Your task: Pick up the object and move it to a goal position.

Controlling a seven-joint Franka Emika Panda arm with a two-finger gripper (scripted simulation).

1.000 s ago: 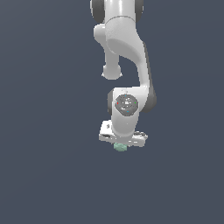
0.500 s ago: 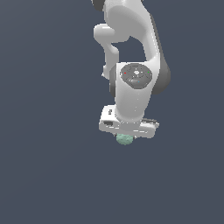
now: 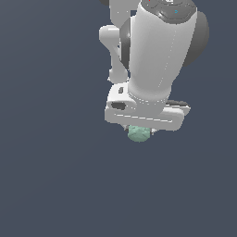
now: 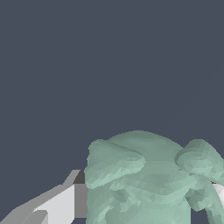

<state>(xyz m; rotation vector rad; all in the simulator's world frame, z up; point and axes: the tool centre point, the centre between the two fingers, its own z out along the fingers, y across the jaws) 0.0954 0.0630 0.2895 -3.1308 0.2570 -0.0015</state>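
Arm swung nearer the camera, end effector (image 3: 140,129) clamped on mint object (image 3: 139,134), plain slate-grey backdrop (image 3: 51,176)

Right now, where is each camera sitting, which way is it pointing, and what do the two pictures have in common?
Exterior view: off the arm, its exact position not known, facing the white arm, which fills the upper middle; the gripper holds the mint-green object under its body against a plain dark grey background.
Wrist view: on the wrist, looking along the jaws at the object up close; one white finger shows beside it.
Shared: both show the same green object between the jaws and the same grey background.
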